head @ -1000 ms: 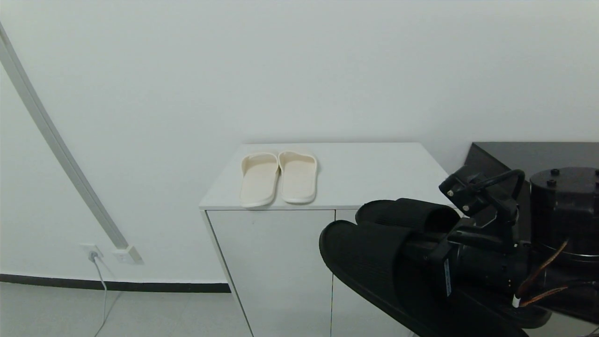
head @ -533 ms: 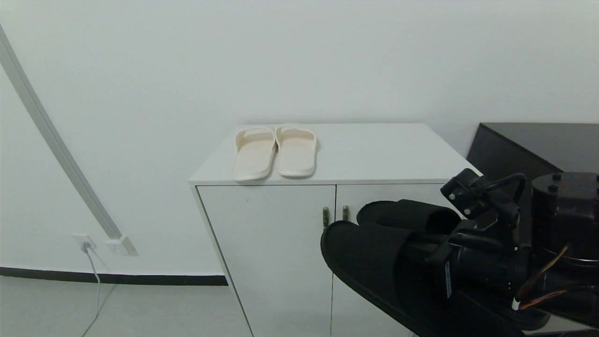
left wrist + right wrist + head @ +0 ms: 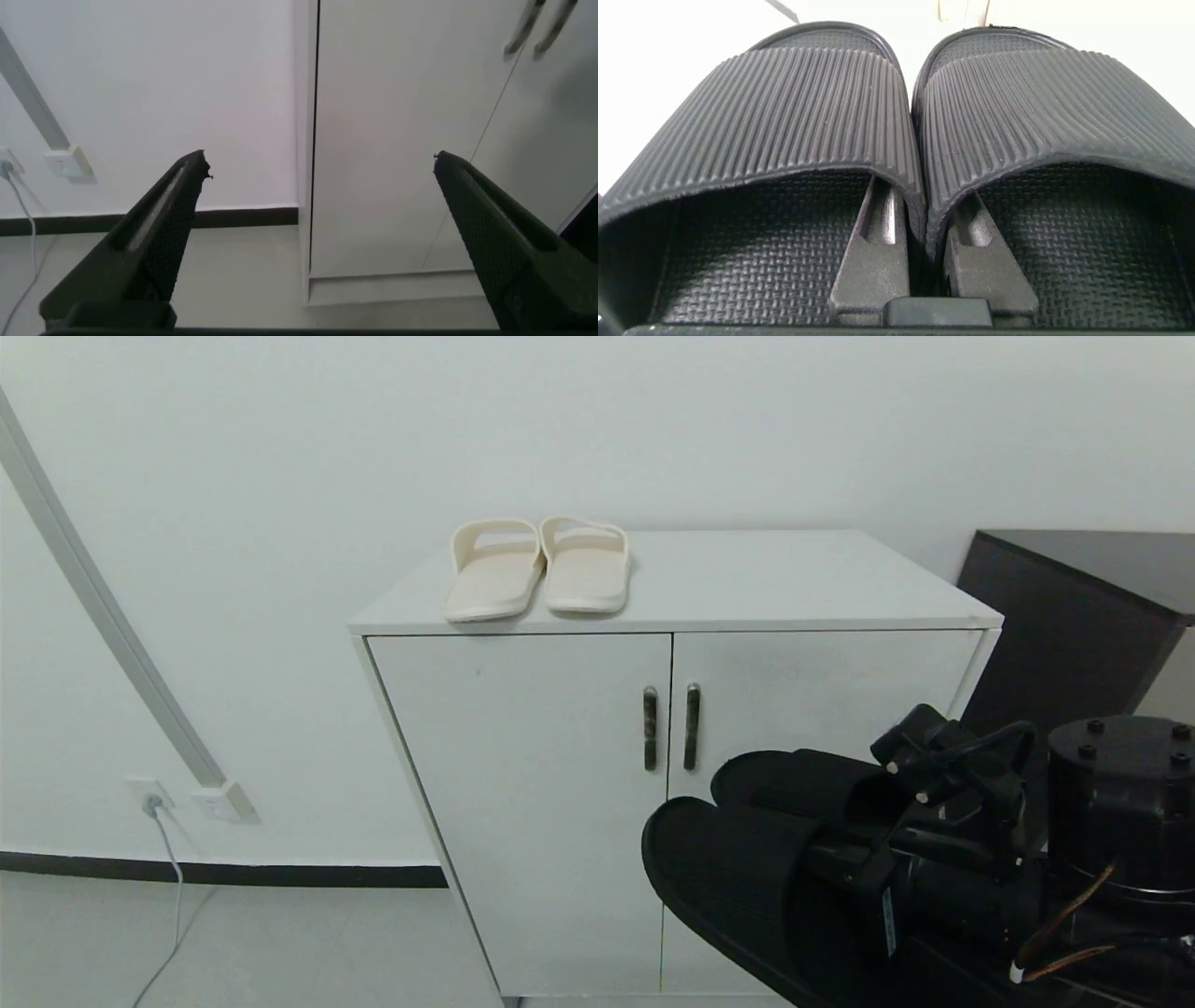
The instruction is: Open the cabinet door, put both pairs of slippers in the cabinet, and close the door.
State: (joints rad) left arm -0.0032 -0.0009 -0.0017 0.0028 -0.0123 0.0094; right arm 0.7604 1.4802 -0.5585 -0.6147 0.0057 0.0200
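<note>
The white cabinet stands against the wall with both doors closed, and its two dark handles meet at the middle. A cream pair of slippers lies side by side on its top, toward the left. My right gripper is shut on the black pair of slippers, one finger inside each slipper, pinching their inner walls together. That pair hangs low in front of the right door. My left gripper is open and holds nothing, low down facing the cabinet's left door.
A dark piece of furniture stands right of the cabinet. A wall socket with a cable and a slanted conduit are on the wall at left. Open floor lies left of the cabinet.
The head camera has sunk, so the cabinet's front and handles have come into view. The right gripper still holds the black slippers in the same place in the picture.
</note>
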